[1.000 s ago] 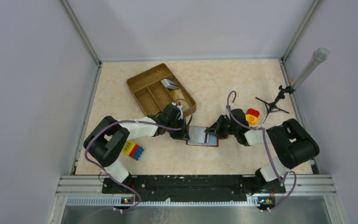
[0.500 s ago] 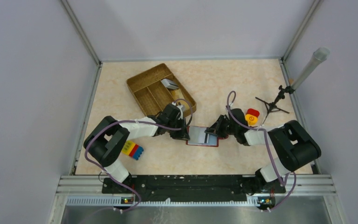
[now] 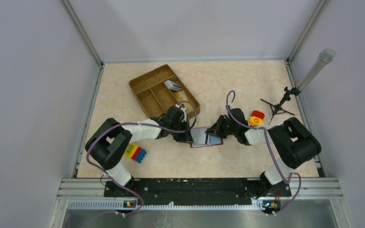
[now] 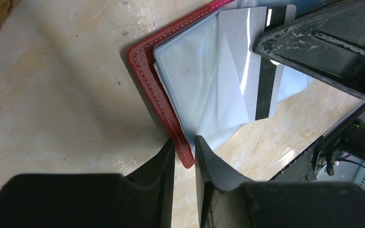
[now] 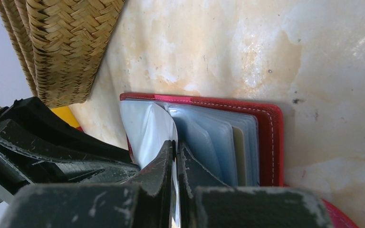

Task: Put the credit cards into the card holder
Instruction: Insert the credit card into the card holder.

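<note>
The red card holder [image 4: 145,71] is lying open around the middle of the table [image 3: 247,80], somewhat toward its near edge and just beside the near corner of the wicker tray [image 3: 138,85]. The left gripper [image 4: 184,152] is straddling the cover's corner with its fingers almost together. It seems to be pinching that corner to steady the holder, though the contact itself is hard to make out.

The right gripper [image 5: 175,156] is clamping a silver card [image 4: 237,38] edge-on between closed fingers. The card is showing as a bright sliver in the right wrist view and as a flat silver face with a black stripe in the left wrist view. Its leading edge is sitting among the clear sleeves [image 5: 204,142], partly under one lifted sleeve.

The insertion step looks to be under way, with the card part of the way in. The next move is probably calling for a slide along the sleeve away from the spine while the left arm is bracing the cover, with the card kept flat so the plastic does not buckle. At least one more grey card [image 3: 173,85] is waiting in the tray's right-hand compartment.
</note>
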You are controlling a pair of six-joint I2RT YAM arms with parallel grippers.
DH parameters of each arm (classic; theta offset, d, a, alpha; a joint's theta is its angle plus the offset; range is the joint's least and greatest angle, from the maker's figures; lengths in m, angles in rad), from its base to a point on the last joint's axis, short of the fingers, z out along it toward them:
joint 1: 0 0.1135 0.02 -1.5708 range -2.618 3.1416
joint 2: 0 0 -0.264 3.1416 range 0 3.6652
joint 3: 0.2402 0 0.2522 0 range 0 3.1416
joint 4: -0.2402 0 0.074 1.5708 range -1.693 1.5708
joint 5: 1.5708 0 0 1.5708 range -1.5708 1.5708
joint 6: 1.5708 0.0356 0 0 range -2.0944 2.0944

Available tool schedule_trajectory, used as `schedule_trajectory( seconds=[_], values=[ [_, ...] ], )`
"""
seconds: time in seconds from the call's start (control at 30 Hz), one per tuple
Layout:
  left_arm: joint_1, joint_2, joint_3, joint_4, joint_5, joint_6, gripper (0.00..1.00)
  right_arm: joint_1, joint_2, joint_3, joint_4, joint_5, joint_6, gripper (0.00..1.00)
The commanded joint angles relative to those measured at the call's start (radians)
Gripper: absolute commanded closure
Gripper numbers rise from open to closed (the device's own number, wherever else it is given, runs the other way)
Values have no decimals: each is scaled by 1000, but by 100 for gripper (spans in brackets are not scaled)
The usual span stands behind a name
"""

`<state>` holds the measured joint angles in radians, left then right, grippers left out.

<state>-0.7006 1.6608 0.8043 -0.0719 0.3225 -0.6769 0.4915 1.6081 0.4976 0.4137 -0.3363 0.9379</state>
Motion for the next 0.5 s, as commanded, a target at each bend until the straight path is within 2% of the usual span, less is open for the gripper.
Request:
schedule_trajectory(
  seconds=[0.0, 0.23, 0.47],
  values=[
    [-11, 23, 8, -6, -56, 11, 80, 32, 23, -31, -251, 119, -68, 100],
    [-10, 31, -1, 8, -53, 3, 85, 31, -65, -28, -373, 180, -89, 100],
    [-10, 27, -6, 13, -53, 5, 86, 32, -93, -30, -411, 191, -93, 100]
  ],
)
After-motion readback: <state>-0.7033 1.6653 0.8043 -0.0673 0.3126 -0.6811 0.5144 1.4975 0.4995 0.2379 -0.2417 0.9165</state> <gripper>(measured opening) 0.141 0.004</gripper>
